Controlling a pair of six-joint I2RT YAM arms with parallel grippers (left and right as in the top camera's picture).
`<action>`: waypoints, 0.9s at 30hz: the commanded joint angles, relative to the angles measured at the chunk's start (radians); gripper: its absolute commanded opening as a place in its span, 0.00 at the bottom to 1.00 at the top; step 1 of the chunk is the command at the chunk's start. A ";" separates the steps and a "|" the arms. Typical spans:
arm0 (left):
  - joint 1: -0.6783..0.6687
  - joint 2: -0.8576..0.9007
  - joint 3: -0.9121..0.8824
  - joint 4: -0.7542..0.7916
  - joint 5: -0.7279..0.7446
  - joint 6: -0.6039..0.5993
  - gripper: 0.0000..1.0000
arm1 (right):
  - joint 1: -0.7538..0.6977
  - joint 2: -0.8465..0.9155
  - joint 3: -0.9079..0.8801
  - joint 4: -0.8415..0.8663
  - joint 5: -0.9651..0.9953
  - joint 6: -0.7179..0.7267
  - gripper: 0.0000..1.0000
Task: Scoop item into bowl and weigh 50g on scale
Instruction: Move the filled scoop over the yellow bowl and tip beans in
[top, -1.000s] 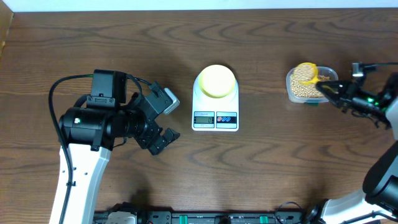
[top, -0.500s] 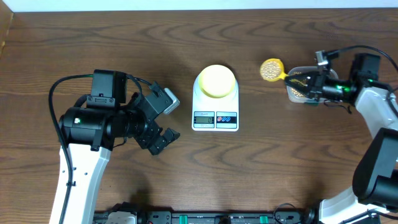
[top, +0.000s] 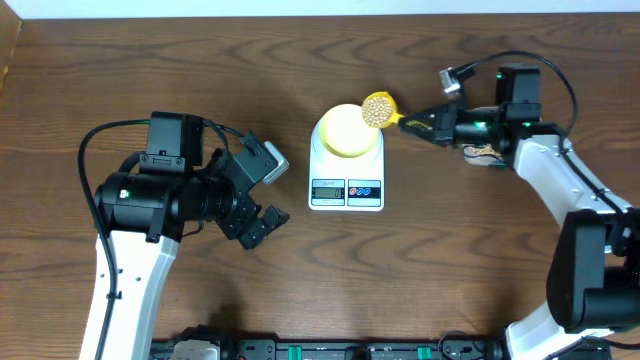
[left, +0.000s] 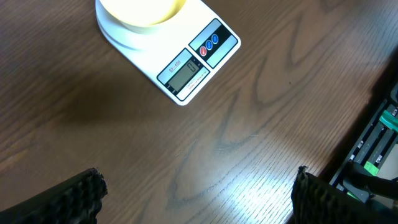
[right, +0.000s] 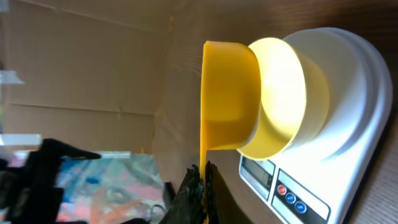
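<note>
Yellow scoop (right: 229, 99) of beans (top: 377, 108) has reached the bowl (top: 343, 131).

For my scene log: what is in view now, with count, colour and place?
scale: one, white, table centre
bowl: one, pale yellow, on the scale
scoop: one, bright yellow, at the bowl's right rim
beans: many, tan, in the scoop
tub: one, clear, right of the scale, mostly hidden
table: one, dark wood
left arm: one, black and white, left of scale, jaws open
right arm: one, white and black, right of scale, jaws shut on scoop handle
</note>
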 joint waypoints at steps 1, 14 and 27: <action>0.005 0.002 0.002 -0.002 -0.006 -0.001 0.98 | 0.050 0.007 0.003 0.004 0.098 -0.082 0.01; 0.005 0.002 0.002 -0.002 -0.006 -0.001 0.98 | 0.180 0.007 0.003 0.021 0.275 -0.500 0.01; 0.005 0.002 0.002 -0.002 -0.006 -0.001 0.98 | 0.185 0.007 0.003 0.030 0.343 -0.541 0.01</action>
